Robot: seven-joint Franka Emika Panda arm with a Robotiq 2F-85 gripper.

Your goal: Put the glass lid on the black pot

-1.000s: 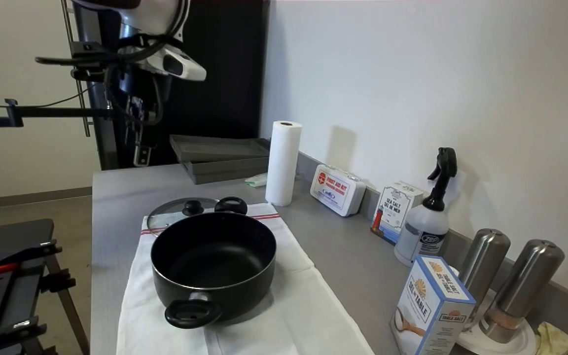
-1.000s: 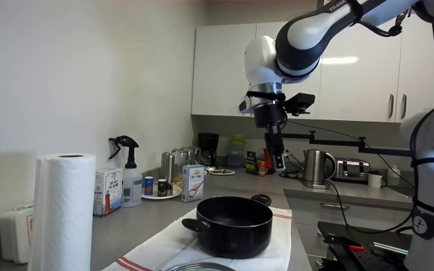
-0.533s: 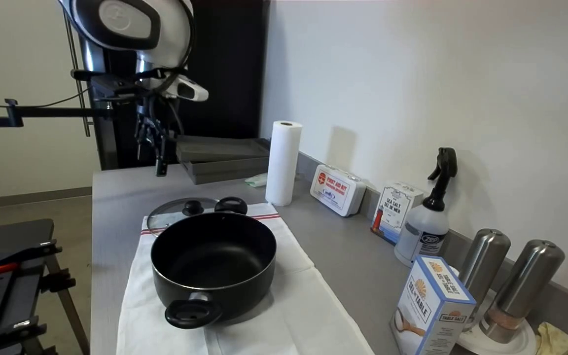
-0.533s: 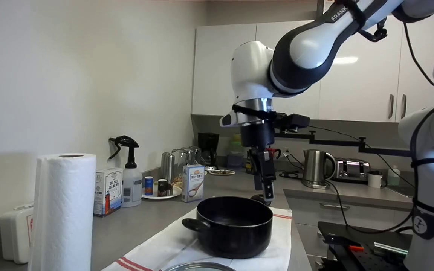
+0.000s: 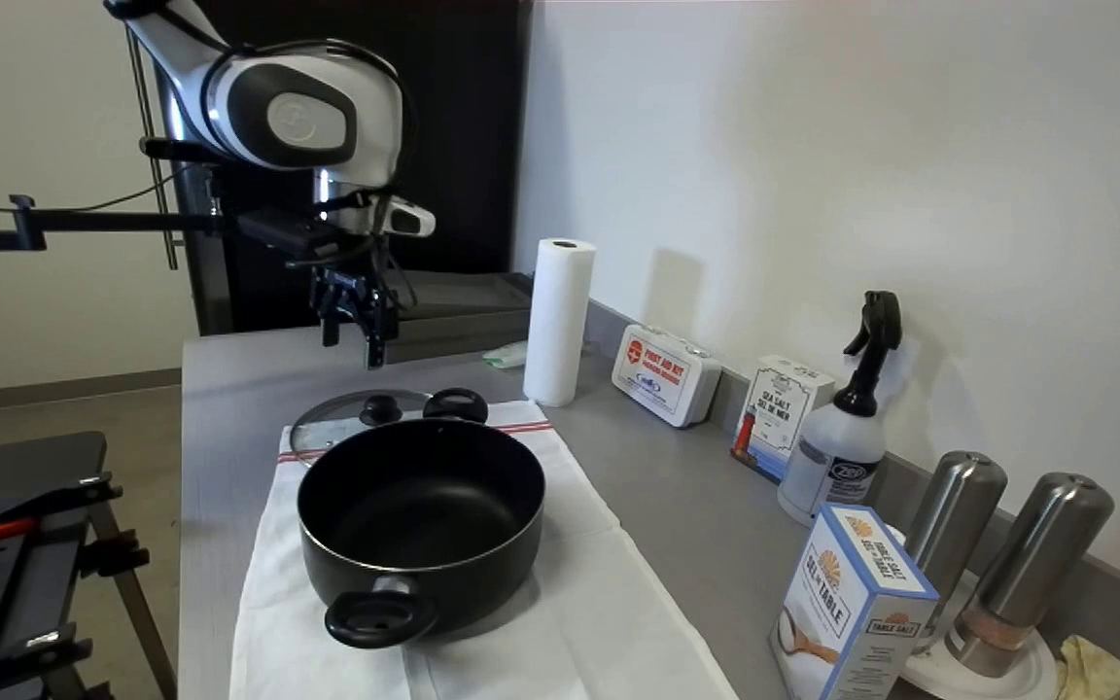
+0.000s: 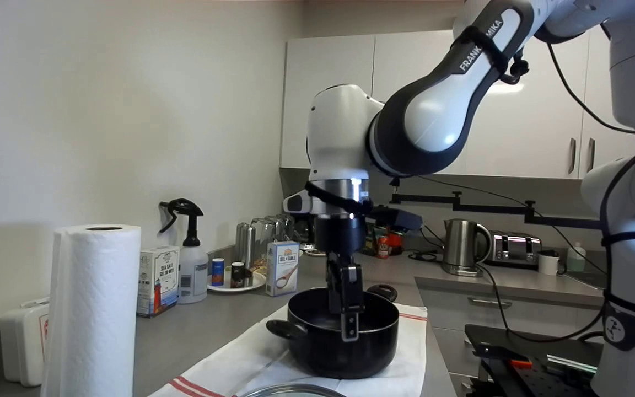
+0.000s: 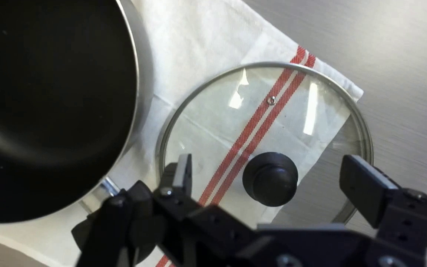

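- Gripper, spread wide and grasping nothing, hangs above the glass lid, its fingers flanking the black knob in the wrist view, presumably for a pinch from above.
- The lid lies beside the black pot, partly over the towel, partly over counter.
- Knob points up; round disc, no long axis.

Glare streaks the glass lid; soft shadows mark the wall.

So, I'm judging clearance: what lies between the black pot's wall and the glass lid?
In the wrist view, a strip of white cloth shows between the black pot and the glass lid.
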